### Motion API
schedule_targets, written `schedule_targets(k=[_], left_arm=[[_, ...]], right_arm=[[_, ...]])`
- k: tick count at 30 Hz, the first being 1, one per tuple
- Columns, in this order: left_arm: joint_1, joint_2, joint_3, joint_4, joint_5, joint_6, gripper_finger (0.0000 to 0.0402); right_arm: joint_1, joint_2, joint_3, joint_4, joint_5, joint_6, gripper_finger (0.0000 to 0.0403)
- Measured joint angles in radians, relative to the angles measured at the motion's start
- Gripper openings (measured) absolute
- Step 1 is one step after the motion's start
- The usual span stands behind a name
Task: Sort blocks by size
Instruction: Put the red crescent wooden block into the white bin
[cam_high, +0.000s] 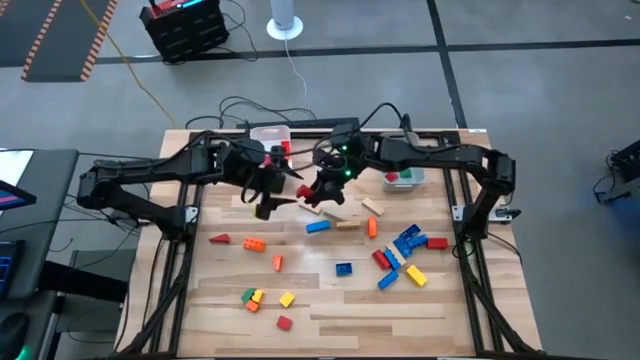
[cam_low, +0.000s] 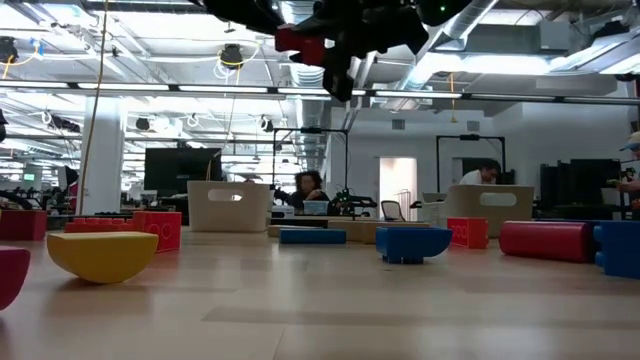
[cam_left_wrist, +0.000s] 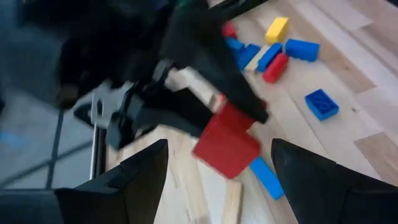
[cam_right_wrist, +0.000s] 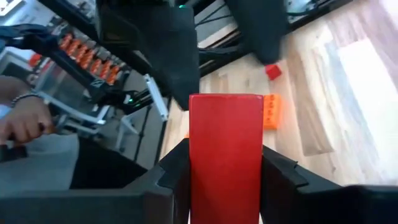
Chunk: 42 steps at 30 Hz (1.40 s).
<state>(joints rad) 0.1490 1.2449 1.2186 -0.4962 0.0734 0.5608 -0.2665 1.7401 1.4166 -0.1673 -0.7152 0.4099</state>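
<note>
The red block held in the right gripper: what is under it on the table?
Under the raised red block, held by the right gripper, lie a blue block and plain wooden blocks. What lies directly beneath is hidden by it.

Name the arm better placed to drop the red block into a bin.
Right. Its pincer is shut on the red block, raised above the table. The left pincer is open and holds nothing, so it would need a handover first.

Two arms (cam_high: 150, 190), two bins (cam_high: 404, 179)

Grey concrete floor (cam_high: 520, 25), bright ceiling lights (cam_low: 180, 88), desks behind.
</note>
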Motion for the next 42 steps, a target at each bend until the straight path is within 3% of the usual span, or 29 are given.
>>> schedule_targets(k=[11, 23, 32, 36, 42], left_arm=[[-0.028, 0.001, 0.0, 0.085, 0.009, 0.071, 0.0253], [-0.062, 0.096, 0.001, 0.218, 0.065, -0.048, 0.0218], [-0.079, 0.097, 0.001, 0.227, 0.046, -0.001, 0.0128], [-0.08, 0.096, 0.001, 0.219, 0.042, 0.006, 0.0125], [-0.065, 0.069, 0.001, 0.143, 0.046, -0.049, 0.0125]], right_arm=[[-0.011, 0.0, 0.0, 0.014, -0.155, 0.009, 0.0157], [-0.023, 0.0, 0.0, 0.033, -0.307, 0.019, 0.0157], [-0.032, 0.0, 0.0, 0.03, -0.331, 0.028, 0.0157], [-0.03, 0.0, 0.0, 0.042, -0.286, 0.058, 0.017], [-0.051, -0.001, 0.0, 0.049, -0.246, 0.08, 0.0231]])
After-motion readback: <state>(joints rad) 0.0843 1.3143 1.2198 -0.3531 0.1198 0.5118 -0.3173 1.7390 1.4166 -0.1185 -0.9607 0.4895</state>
